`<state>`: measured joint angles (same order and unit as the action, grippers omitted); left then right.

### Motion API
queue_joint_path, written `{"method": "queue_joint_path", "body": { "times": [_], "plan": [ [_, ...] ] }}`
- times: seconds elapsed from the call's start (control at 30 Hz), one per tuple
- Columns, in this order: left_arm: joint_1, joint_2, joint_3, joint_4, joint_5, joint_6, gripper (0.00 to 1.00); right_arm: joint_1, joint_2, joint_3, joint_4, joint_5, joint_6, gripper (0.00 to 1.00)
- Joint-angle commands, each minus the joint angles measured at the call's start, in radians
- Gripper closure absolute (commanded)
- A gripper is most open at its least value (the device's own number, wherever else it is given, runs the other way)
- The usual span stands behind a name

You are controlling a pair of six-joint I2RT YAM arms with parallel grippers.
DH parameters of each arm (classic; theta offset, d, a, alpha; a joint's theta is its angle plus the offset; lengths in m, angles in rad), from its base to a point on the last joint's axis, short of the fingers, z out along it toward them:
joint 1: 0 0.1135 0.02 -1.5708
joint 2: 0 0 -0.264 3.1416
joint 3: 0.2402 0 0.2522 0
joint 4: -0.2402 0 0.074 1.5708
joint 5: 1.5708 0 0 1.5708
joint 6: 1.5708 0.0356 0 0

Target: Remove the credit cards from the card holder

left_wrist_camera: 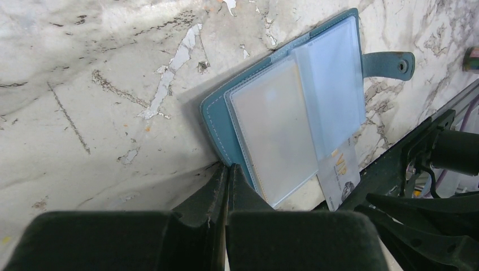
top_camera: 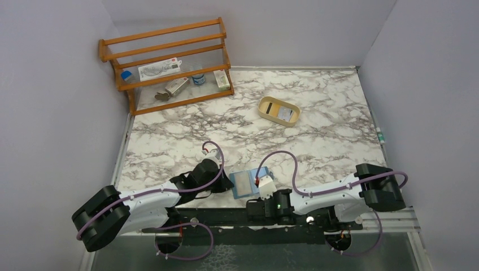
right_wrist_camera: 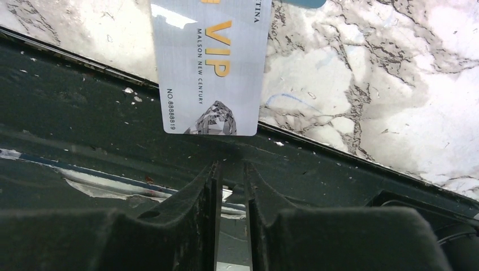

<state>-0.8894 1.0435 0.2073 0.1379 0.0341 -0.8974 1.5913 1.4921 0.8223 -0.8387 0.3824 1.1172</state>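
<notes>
From above, the card holder lies open on the marble tabletop at its near edge, between the left end effector and the right end effector, well apart from the tan tray; this view is too small to show either end effector's state. The left wrist view fills that in: the left end effector is clenched on the holder's edge, its tips at the holder's near corner (whether pressing down on it, I cannot tell), and one card sticks halfway out of the clear sleeves, with the snap tab lying off to the far side. The right wrist view shows the card's printed face, hanging out over the dark rail, and the right end effector narrowed to a slit just short of the card's free edge, nothing between its jaws. The card looks light, stiff and slick, so the exposed short edge is the place to pinch; the soft, light holder would likely drag along unless pinned.
</notes>
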Motion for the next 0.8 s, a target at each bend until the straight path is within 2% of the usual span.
{"method": "queue_joint_path", "body": {
  "times": [0.0, 0.5, 0.77],
  "plan": [
    [0.003, 0.003, 0.012, -0.05, -0.022, 0.012, 1.0, 0.006, -0.015, -0.004, -0.005, 0.051, 0.05, 0.76],
    [0.003, -0.013, 0.009, -0.07, -0.011, 0.014, 1.0, 0.006, 0.062, -0.039, 0.045, 0.082, 0.151, 0.77],
    [0.003, -0.002, 0.01, -0.062, 0.016, 0.026, 1.0, -0.028, 0.014, -0.091, 0.034, 0.137, 0.247, 0.77]
  ]
}}
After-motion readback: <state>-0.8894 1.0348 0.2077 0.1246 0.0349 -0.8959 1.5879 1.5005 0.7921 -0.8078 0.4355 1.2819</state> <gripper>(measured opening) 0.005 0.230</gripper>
